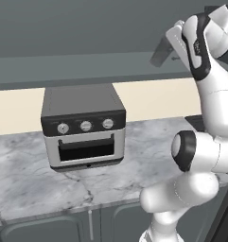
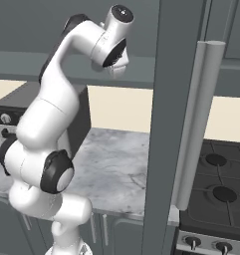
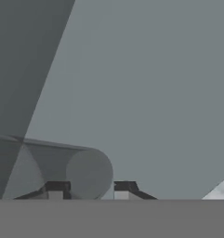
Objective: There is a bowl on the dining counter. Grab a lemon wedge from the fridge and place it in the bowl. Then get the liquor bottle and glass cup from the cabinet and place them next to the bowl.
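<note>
Hand view: gripper (image 3: 91, 188) closed around the glass cup (image 3: 62, 169), holding it.

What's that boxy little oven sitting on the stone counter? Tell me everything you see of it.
The toaster oven is a squat box with a dark grey top, a dark band holding three round silver knobs, and a lighter silver front with a dark window. Its door looks closed. It stands upright on the grey marbled counter, back toward the cream wall. Nothing else touches it; in the right base view the arm hides most of it.
</note>
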Controlling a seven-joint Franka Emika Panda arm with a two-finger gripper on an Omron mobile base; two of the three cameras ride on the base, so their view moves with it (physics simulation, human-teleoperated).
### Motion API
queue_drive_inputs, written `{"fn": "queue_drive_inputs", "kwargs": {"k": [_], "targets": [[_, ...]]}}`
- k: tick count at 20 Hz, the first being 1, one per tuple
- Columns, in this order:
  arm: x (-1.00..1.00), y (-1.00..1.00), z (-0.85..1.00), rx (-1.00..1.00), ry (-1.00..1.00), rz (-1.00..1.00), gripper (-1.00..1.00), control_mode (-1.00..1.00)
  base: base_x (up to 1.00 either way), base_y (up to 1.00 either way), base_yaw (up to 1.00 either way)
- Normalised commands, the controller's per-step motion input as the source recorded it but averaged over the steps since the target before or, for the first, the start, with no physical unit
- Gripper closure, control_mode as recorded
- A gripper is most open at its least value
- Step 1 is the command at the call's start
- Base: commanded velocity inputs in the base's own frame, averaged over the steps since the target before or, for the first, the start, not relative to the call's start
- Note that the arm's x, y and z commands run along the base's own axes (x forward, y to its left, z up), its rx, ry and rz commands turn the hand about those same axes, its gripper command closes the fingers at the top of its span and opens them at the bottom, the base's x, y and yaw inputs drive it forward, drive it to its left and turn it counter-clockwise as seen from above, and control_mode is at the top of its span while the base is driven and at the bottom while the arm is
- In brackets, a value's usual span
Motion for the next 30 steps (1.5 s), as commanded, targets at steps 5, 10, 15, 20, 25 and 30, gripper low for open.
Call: {"fn": "queue_drive_inputs", "kwargs": {"k": [5,10,15,20,25,30], "targets": [[-0.63,0.05,0.00,0.01,-0.16,0.00,1.00,-1.00,0.00,0.00,0.00],[-0.88,0.11,0.08,0.00,-0.25,0.00,1.00,-1.00,0.00,0.00,0.00],[-0.85,0.16,0.01,0.00,-0.20,0.00,1.00,-1.00,0.00,0.00,0.00],[-0.86,0.15,0.00,0.00,-0.15,0.00,1.00,-1.00,0.00,0.00,0.00],[-1.00,0.18,0.05,0.00,-0.05,0.04,1.00,-1.00,0.00,0.00,0.00],[-0.94,0.19,0.04,-0.05,0.05,0.12,1.00,-1.00,0.00,0.00,0.00]]}}
